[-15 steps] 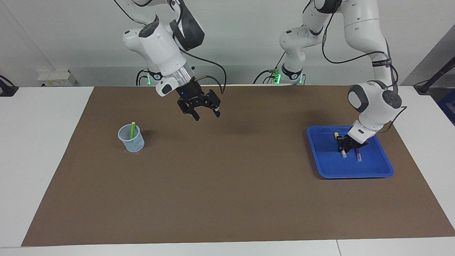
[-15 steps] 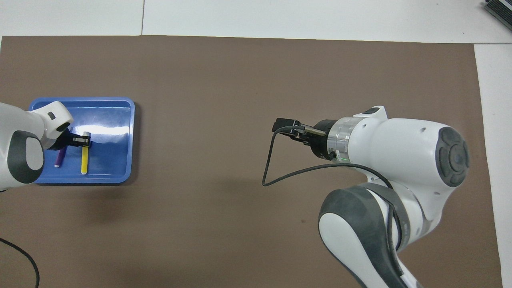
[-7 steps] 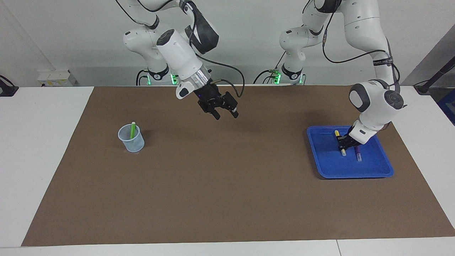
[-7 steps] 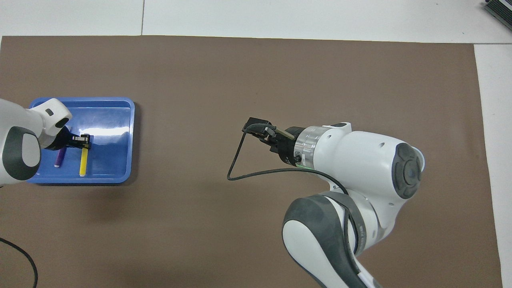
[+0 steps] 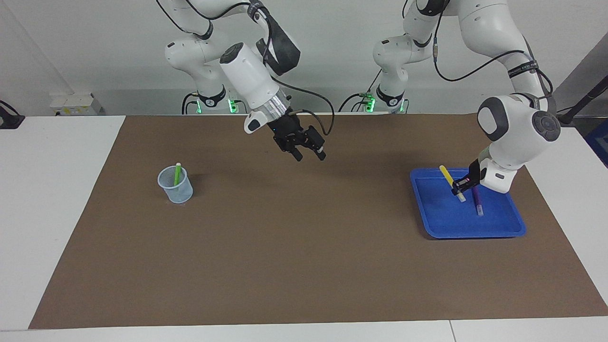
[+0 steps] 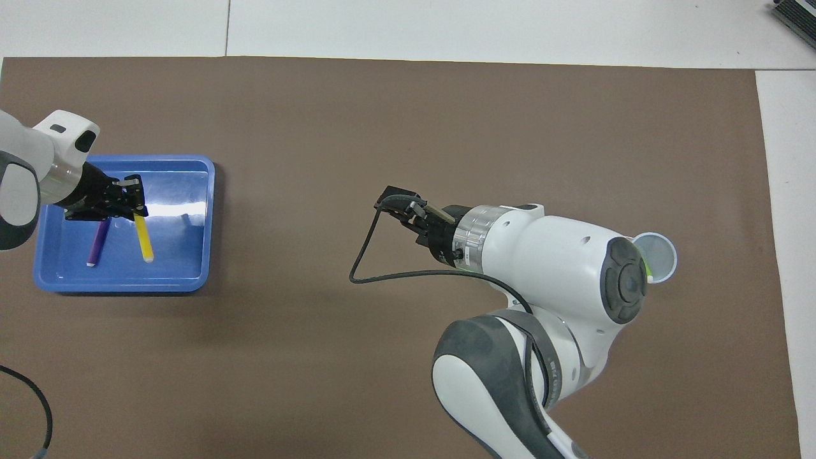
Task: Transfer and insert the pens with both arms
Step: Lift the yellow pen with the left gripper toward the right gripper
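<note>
My left gripper [image 5: 459, 188] is shut on the yellow pen [image 5: 446, 176] and holds it tilted just above the blue tray [image 5: 434, 223]; the gripper also shows in the overhead view [image 6: 134, 205], with the yellow pen [image 6: 144, 241] below it. The dark purple pen [image 5: 477, 200] lies in the tray beside it and shows in the overhead view [image 6: 97, 243]. The green pen [image 5: 177, 173] stands in a clear cup [image 5: 175, 186] toward the right arm's end. My right gripper [image 5: 309, 153] hangs open and empty over the middle of the mat, also in the overhead view [image 6: 400, 205].
A brown mat [image 5: 294, 247] covers most of the white table. In the overhead view the right arm hides part of the cup [image 6: 662, 256]. The tray's rim [image 6: 209, 224] lies toward the left arm's end.
My left gripper has risen with the yellow pen, tilting it up off the tray. My right gripper has moved from near the cup toward the middle of the mat.
</note>
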Robot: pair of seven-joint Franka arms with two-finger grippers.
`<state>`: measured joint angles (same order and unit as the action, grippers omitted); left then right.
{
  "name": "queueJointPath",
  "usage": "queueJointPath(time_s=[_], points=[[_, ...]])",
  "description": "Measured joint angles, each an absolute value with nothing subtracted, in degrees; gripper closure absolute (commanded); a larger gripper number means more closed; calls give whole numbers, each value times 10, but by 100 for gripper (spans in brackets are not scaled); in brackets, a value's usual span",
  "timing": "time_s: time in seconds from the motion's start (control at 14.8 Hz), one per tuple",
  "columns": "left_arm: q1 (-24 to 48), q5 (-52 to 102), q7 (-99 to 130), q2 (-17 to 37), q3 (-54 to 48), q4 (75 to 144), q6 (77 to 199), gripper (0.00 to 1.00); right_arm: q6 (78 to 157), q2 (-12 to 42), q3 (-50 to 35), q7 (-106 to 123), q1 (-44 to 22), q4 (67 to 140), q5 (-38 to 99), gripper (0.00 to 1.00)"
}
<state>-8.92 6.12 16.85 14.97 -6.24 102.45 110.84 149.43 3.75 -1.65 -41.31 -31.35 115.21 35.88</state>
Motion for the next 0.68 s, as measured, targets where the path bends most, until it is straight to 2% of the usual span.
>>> queueJointPath(time_s=[0.68], points=[[-85, 284, 538, 85, -67, 1006, 1001, 100, 1517, 39, -16, -415, -317, 1152, 383, 0]])
